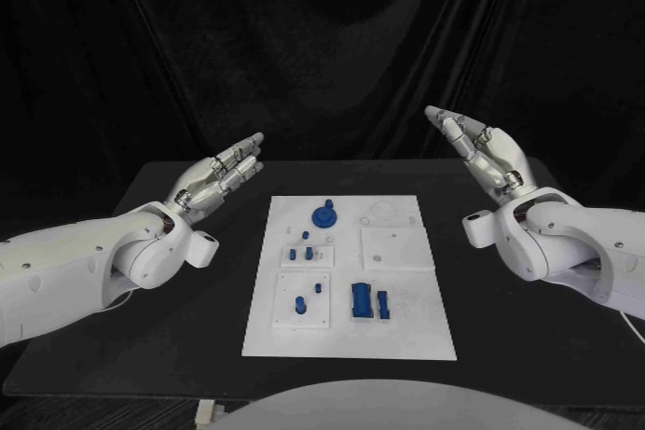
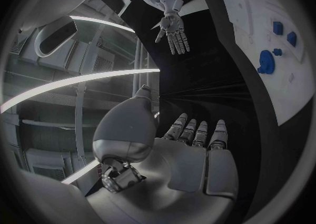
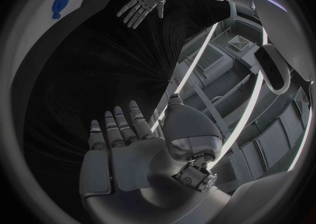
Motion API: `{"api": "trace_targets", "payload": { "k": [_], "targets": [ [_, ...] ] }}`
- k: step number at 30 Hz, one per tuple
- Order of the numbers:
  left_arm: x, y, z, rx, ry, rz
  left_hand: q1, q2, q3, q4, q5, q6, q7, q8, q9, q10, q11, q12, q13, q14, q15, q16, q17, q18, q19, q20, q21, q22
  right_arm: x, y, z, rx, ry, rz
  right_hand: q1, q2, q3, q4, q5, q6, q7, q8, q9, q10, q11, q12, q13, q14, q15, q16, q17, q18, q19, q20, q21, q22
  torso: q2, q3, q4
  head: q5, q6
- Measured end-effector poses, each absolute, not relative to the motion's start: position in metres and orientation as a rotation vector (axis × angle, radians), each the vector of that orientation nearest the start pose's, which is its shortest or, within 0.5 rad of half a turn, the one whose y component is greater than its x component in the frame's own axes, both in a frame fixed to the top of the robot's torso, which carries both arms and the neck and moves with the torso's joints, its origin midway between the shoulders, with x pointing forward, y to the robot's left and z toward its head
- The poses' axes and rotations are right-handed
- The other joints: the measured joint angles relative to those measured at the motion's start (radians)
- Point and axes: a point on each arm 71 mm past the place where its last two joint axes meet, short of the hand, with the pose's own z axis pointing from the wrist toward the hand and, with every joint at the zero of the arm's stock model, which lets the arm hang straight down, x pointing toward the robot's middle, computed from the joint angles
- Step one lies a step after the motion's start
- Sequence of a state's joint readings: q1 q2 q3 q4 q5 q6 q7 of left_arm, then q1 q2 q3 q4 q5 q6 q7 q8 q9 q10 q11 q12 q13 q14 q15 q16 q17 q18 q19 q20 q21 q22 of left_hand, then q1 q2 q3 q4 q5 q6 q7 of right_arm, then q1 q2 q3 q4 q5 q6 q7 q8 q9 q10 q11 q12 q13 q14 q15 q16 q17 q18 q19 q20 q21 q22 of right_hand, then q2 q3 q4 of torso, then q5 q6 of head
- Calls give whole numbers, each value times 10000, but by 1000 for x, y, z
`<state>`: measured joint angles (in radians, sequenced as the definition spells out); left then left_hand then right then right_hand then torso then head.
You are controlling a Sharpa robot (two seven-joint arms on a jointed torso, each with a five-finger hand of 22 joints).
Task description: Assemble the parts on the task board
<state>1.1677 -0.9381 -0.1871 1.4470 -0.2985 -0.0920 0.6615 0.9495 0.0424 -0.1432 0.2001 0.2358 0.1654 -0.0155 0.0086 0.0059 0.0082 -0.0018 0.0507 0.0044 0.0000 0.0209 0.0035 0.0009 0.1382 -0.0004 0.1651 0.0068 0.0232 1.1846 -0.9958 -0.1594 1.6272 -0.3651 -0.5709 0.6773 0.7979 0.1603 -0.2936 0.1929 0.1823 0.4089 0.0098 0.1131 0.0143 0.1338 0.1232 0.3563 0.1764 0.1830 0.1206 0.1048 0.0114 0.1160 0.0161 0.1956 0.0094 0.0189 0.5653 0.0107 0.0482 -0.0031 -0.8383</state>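
The white task board lies in the middle of the black table. Blue parts rest on it: a round knobbed piece at the far end, small pegs in the middle, a rectangular block pair and a small peg near the front. My left hand hovers flat and open beyond the board's left side, holding nothing. My right hand is raised open beyond the board's right side, fingers straight. The left wrist view has my own left hand, the right hand across and the board.
The black table extends on both sides of the board, with bare surface left and right. A dark curtain stands behind the table. The right wrist view has my right hand, the left hand opposite and the round blue piece.
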Motion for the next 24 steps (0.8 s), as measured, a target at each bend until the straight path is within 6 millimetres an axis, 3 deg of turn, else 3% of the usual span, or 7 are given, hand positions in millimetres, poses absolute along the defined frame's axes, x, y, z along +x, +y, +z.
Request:
{"api": "trace_targets", "payload": {
  "k": [1,4,10,11,15,19,24],
  "targets": [
    [461,259,-227,-7017,15006,-16093,-370,-59,65,-65,-88,-71,30,0,-7,1,-2,-86,-5,-8,-57,0,0,-161,3,-66,0,-35,446,-249,-191,6217,12403,13397,-329,-68,122,-77,-78,-171,-17,-50,-26,-52,-52,-145,-68,-65,-65,-39,-19,2,-36,-66,-31,-28,-6,-4,-12,0,81],
    [462,249,-226,-7204,14775,-16075,-1193,-171,185,-241,-297,-210,69,0,-17,1,-2,-214,-11,3,-69,0,1,-156,-1,-213,0,-94,450,-234,-194,6807,12275,13583,-1002,-203,362,-245,-226,-515,-43,-142,-60,-161,-161,-443,-215,-216,-166,-204,-46,-35,-70,-245,-37,-79,-26,-12,-54,5,337],
    [464,221,-221,-8162,13928,-15729,-3085,-334,513,-625,-764,-515,123,-38,-40,2,-2,-364,-25,4,-139,0,3,-315,-6,-497,0,-184,458,-198,-205,8947,12089,13713,-2599,-525,940,-646,-599,-1333,-81,-703,-107,-579,-629,-1161,-576,-608,-687,-738,-85,-175,-147,-607,-37,-149,-88,-48,-200,15,1235],
    [464,217,-221,-8362,13797,-15631,-3349,-346,593,-705,-829,-550,153,-38,-41,2,-2,-372,-27,4,-139,0,3,-319,1,-535,1,-190,459,-195,-207,9272,12078,13657,-2810,-566,1018,-697,-643,-1441,-80,-768,-110,-675,-725,-1252,-621,-670,-749,-783,-85,-323,-152,-663,-37,-150,-100,-54,-227,17,1372],
    [464,201,-218,-9278,13229,-15102,-4274,-383,962,-903,-1057,-742,141,-38,-44,2,-2,-411,-32,4,-139,0,4,-710,14,-677,1,-200,461,-188,-214,10445,12057,13330,-3583,-854,1299,-897,-826,-1839,-86,-921,-119,-958,-1006,-1601,-795,-872,-951,-889,-95,-635,-144,-855,-37,-165,-149,-76,-337,24,1894],
    [463,192,-219,-10194,12830,-14400,-5096,-400,1219,-1164,-1268,-1175,141,-38,-45,2,-2,-452,-33,4,-139,0,5,-1021,0,-1111,1,-213,461,-187,-218,11153,12103,13027,-4268,-1217,1585,-1190,-1208,-2194,-88,-986,-125,-1113,-1142,-1910,-1226,-1281,-1098,-934,-100,-779,-168,-1037,-37,-166,-180,-92,-407,30,2206],
    [462,188,-220,-11118,12500,-13534,-5896,-413,1332,-1615,-1559,-1415,152,-38,-44,2,-2,-451,-32,4,-139,0,7,-1174,-3,-1355,1,-219,462,-190,-221,11586,12116,12733,-4944,-1427,1839,-1579,-1545,-2535,-96,-1036,-131,-1214,-1177,-2211,-1521,-1568,-1163,-977,-100,-932,-158,-1519,-37,-177,-201,-102,-459,31,2362]
  ]
}}
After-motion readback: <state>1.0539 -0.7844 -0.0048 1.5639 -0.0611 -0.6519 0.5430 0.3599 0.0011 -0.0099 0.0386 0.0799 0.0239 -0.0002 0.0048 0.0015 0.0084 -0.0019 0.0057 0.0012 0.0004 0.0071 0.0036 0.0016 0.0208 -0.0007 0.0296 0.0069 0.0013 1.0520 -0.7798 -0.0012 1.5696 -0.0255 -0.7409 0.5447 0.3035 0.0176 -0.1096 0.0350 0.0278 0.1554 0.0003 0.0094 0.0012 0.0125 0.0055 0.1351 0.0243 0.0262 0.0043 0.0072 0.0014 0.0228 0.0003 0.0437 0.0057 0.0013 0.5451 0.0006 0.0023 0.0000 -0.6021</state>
